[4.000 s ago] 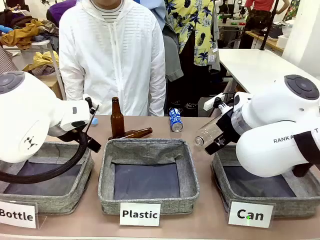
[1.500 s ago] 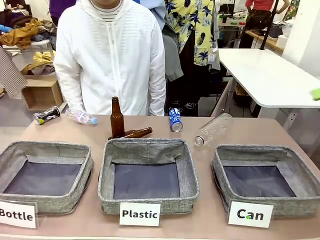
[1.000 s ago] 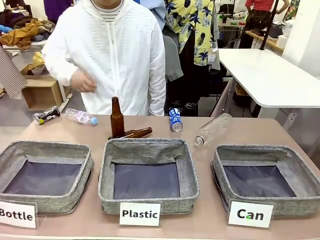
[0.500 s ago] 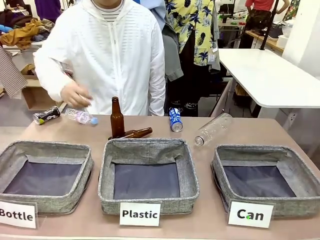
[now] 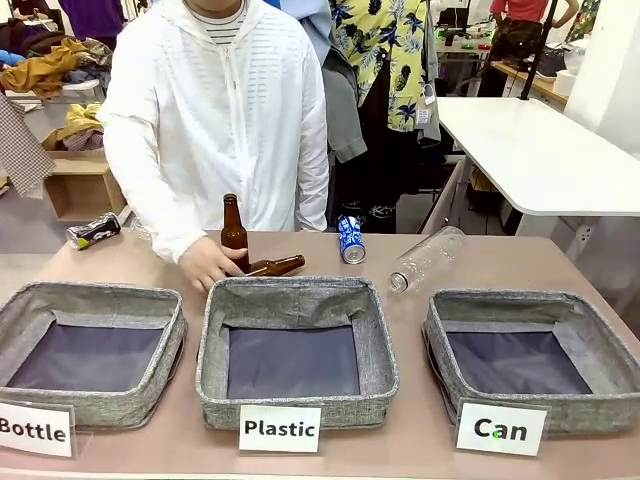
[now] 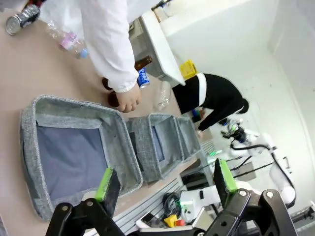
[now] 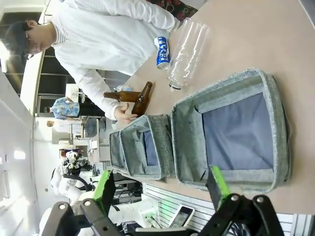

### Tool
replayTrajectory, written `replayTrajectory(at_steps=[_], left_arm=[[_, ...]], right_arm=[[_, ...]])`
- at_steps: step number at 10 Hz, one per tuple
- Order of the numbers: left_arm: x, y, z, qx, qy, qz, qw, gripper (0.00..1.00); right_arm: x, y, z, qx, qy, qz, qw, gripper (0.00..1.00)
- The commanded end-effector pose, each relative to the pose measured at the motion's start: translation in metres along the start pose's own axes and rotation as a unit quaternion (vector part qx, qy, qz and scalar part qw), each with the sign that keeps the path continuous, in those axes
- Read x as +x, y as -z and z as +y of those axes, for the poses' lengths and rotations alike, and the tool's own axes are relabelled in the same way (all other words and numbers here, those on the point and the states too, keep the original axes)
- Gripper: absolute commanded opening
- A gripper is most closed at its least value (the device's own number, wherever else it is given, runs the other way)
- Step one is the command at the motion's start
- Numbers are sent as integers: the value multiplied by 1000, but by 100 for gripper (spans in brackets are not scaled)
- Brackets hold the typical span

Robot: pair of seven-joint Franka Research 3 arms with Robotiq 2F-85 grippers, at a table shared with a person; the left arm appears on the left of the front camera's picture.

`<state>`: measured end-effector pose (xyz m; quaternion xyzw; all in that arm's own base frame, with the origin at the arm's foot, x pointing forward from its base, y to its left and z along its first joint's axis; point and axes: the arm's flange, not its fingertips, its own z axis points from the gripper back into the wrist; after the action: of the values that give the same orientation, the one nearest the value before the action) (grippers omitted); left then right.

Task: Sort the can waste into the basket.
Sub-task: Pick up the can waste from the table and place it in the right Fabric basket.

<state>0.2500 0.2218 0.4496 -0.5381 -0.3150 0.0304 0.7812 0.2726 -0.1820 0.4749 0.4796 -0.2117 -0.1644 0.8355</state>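
Note:
Near the table's far edge, right of the middle, a blue can (image 5: pixel 351 239) with white lettering lies by the person; it appears too in the right wrist view (image 7: pixel 163 51) and the left wrist view (image 6: pixel 143 77). A dark can (image 5: pixel 93 231) lies at the far left (image 6: pixel 22 18). The grey basket (image 5: pixel 505 297) with the "Can" card (image 5: pixel 500 429) stands at the front right, with nothing in it (image 7: pixel 281 147). My left gripper (image 6: pixel 165 181) is open, drawn back on my side of the bins. My right gripper (image 7: pixel 160 183) is open, drawn back on my side of the basket, and both hold nothing.
The person's hand (image 5: pixel 210 265) rests on the table by an upright brown bottle (image 5: pixel 234 232) and a lying one (image 5: pixel 277 266). A clear plastic bottle (image 5: pixel 427 258) lies behind the basket. The "Plastic" bin (image 5: pixel 297 290) and "Bottle" bin (image 5: pixel 95 293) stand to the left.
Both arms have left the front view. The person's hand came down from near the small plastic bottle to the table beside the brown bottles. The cans have not moved.

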Motion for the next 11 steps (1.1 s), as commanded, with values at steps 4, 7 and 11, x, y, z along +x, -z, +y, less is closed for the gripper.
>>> replayTrajectory(at_steps=[4, 7, 11], left_arm=[[153, 51, 17, 125, 85, 116, 982, 100], [198, 120, 32, 258, 192, 187, 928, 100], [213, 136, 36, 246, 176, 191, 934, 100]], right_arm=[[2, 0, 0, 10, -14, -4, 1000, 100], [2, 0, 0, 10, -14, -4, 1000, 100], [2, 0, 0, 10, -14, -4, 1000, 100]])
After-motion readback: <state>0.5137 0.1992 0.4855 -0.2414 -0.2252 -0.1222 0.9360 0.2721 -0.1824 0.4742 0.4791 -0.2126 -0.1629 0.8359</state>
